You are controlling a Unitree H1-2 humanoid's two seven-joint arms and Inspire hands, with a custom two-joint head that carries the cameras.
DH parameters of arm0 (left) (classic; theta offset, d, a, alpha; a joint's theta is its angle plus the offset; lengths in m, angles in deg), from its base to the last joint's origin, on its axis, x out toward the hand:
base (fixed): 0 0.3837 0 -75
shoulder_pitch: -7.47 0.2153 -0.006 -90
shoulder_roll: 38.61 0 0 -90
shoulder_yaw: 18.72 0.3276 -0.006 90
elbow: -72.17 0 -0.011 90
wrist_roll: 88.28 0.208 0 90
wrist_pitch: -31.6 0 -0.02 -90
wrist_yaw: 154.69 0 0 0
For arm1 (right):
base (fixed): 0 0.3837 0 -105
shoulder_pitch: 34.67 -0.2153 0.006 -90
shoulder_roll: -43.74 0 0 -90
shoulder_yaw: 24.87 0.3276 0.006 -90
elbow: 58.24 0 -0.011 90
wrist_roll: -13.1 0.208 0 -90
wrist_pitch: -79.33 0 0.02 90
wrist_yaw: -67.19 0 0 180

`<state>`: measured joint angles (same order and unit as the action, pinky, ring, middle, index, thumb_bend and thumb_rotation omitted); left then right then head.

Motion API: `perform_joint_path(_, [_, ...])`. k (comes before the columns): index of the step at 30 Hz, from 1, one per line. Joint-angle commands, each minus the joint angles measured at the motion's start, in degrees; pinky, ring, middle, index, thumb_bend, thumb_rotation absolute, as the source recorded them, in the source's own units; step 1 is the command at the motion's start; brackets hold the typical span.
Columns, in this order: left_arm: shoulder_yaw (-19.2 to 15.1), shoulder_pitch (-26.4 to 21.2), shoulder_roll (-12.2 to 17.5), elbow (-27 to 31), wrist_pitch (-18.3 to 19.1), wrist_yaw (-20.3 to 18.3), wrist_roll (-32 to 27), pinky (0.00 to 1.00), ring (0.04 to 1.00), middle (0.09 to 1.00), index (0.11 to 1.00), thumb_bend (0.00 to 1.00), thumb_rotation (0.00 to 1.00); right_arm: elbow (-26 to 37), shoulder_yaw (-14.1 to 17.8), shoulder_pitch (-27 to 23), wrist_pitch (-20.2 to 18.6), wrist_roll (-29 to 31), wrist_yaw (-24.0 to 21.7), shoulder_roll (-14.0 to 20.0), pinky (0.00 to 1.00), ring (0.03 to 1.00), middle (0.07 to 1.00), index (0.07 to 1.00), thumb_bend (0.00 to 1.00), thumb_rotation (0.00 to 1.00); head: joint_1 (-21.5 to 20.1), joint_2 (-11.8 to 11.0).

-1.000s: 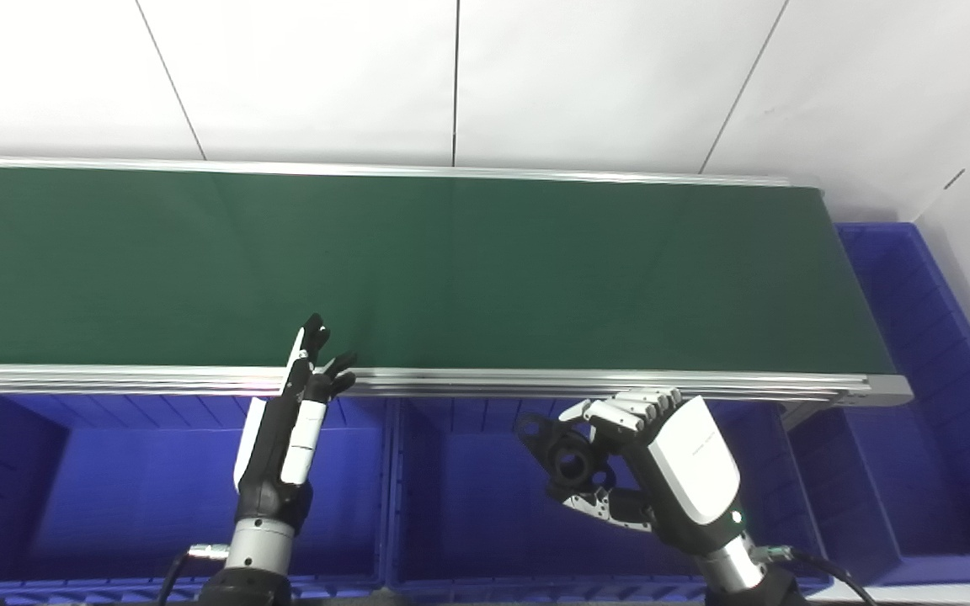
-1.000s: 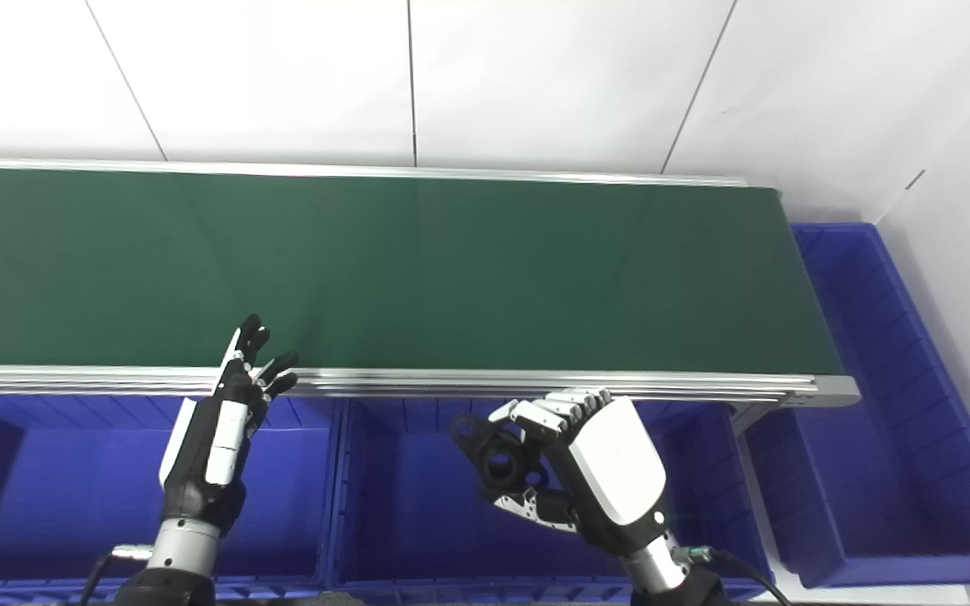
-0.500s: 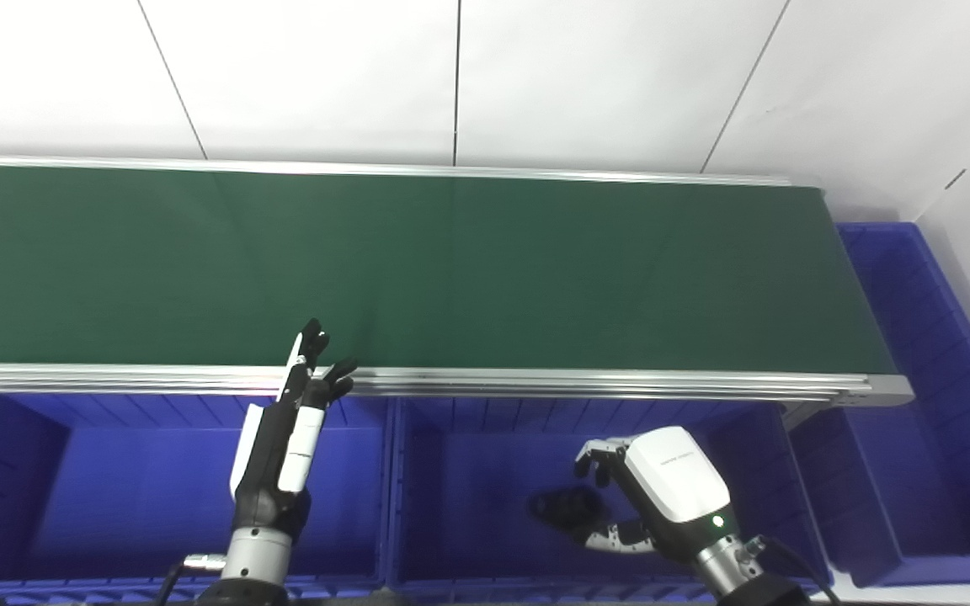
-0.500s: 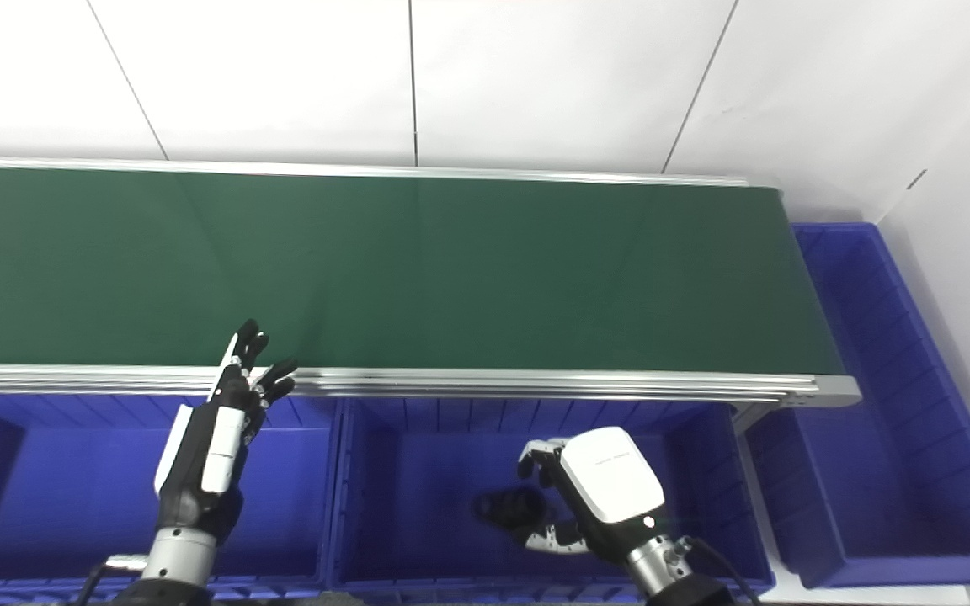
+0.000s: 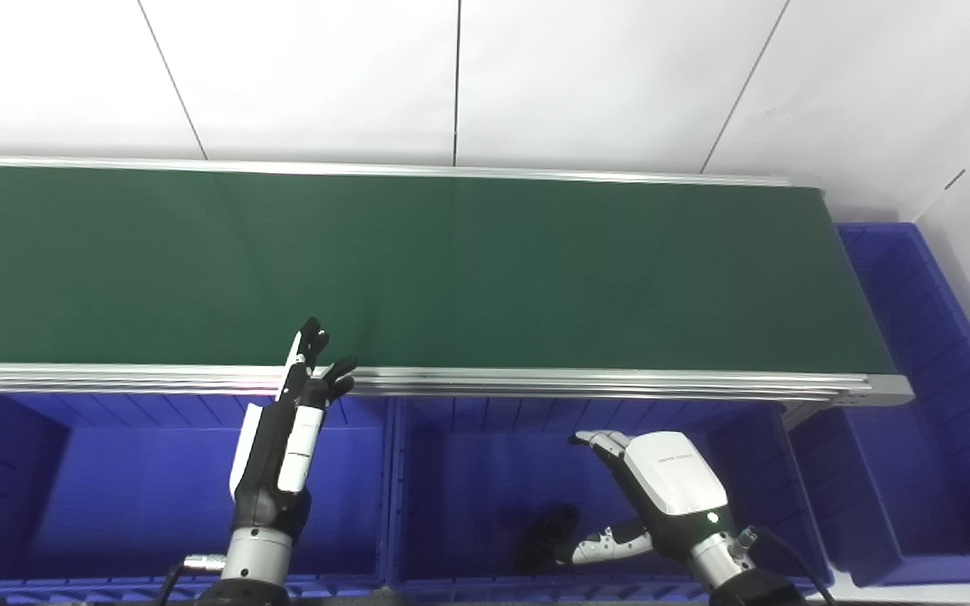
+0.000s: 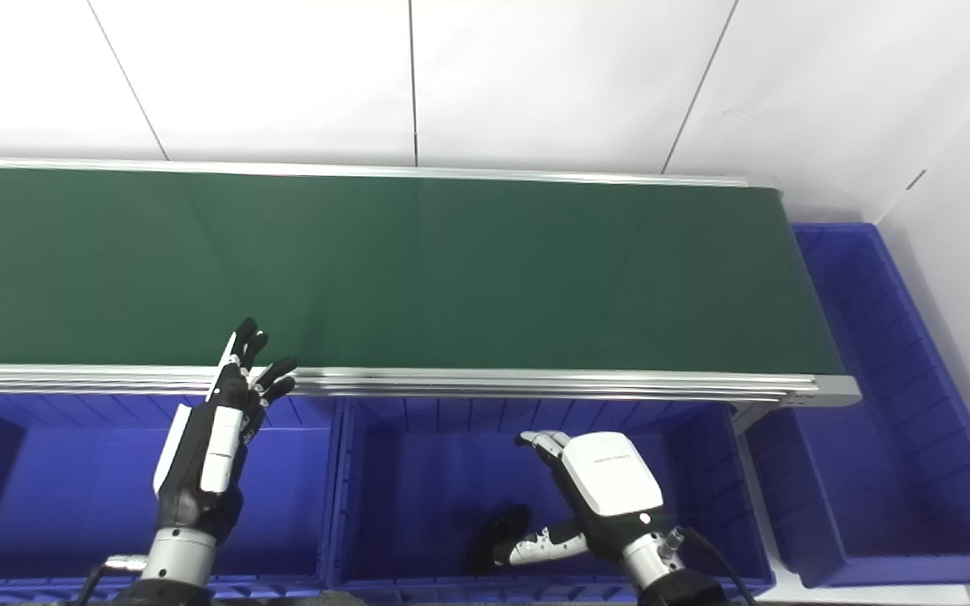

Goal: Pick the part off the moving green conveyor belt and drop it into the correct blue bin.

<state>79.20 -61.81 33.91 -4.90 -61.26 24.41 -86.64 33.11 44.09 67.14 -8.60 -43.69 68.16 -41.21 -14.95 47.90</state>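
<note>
Both hands are seen with fingers spread and nothing held, the right hand (image 5: 662,492), its small print unreadable, just beside the black part (image 5: 546,535) lying in the middle blue bin (image 5: 468,421), the left hand (image 5: 287,438) raised.

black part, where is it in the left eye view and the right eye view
Left eye view: black part low in the middle blue bin, beside the right hand.
Right eye view: same bin, lower centre.
Shared landmark: conveyor belt above the bin.
</note>
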Motion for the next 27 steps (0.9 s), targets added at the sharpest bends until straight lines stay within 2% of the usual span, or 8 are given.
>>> perform_joint_path(1, [0.53, 0.02, -0.07, 0.99, -1.05, -0.07, 1.08, 0.85, 0.874, 0.992, 1.0, 0.72, 0.97, -0.18, 1.05, -0.08, 2.61, 3.67, 2.52, -0.24, 0.51, 0.672, 0.801, 0.818, 1.0, 0.74, 0.07, 0.0])
perform_joint_path(2, [0.65, 0.1, -0.04, 0.97, -1.28, 0.0, 1.52, 0.85, 0.875, 0.991, 1.0, 0.72, 0.98, -1.04, 1.75, 0.08, 5.02, 7.78, 3.1, -0.52, 0.52, 0.676, 0.799, 0.817, 1.0, 0.75, 0.67, -0.54])
perform_joint_path(5, [0.86, 0.42, -0.16, 0.87, -1.97, 0.1, 2.15, 0.88, 0.889, 0.994, 1.0, 0.72, 0.98, -3.93, 4.19, 0.7, 12.47, 20.09, 4.99, -2.03, 0.63, 0.745, 0.8, 0.81, 0.96, 0.75, 1.47, -1.24])
perform_joint_path(9, [1.09, 0.69, 0.05, 0.35, -3.44, -0.31, 1.84, 0.91, 0.913, 0.998, 1.0, 0.7, 0.97, -6.03, 7.7, 2.2, 19.04, 33.19, 5.45, -5.24, 0.63, 0.731, 0.806, 0.813, 0.91, 0.74, 2.25, -2.37])
perform_joint_path(10, [1.17, 0.75, 0.12, 0.25, -3.71, -0.31, 2.05, 0.92, 0.921, 1.0, 1.0, 0.7, 0.98, -6.32, 8.38, 2.51, 20.14, 35.03, 5.56, -5.87, 0.65, 0.745, 0.821, 0.829, 0.9, 0.79, 2.3, -2.47])
perform_joint_path(15, [1.74, 1.13, 0.33, -0.54, -5.9, 0.46, 4.87, 0.92, 0.932, 0.994, 1.0, 0.68, 1.0, -7.4, 11.11, 3.71, 24.36, 38.81, 6.87, -7.9, 0.71, 0.799, 0.869, 0.873, 0.85, 0.89, 4.02, -4.11])
perform_joint_path(19, [2.1, 1.66, -0.03, -0.92, -6.89, 1.45, 7.39, 0.98, 0.978, 1.0, 1.0, 0.7, 1.0, -6.5, 11.98, 4.78, 24.75, 40.53, 6.88, -8.57, 0.73, 0.818, 0.894, 0.899, 0.86, 0.95, 5.58, -5.25])
perform_joint_path(27, [2.96, 2.75, -0.57, -2.99, -10.46, 3.2, 11.12, 1.0, 1.0, 1.0, 1.0, 0.68, 1.0, -6.93, 11.59, 5.93, 24.81, 45.94, 5.26, -8.02, 0.77, 0.877, 0.969, 0.947, 0.84, 0.94, 8.76, -8.51])
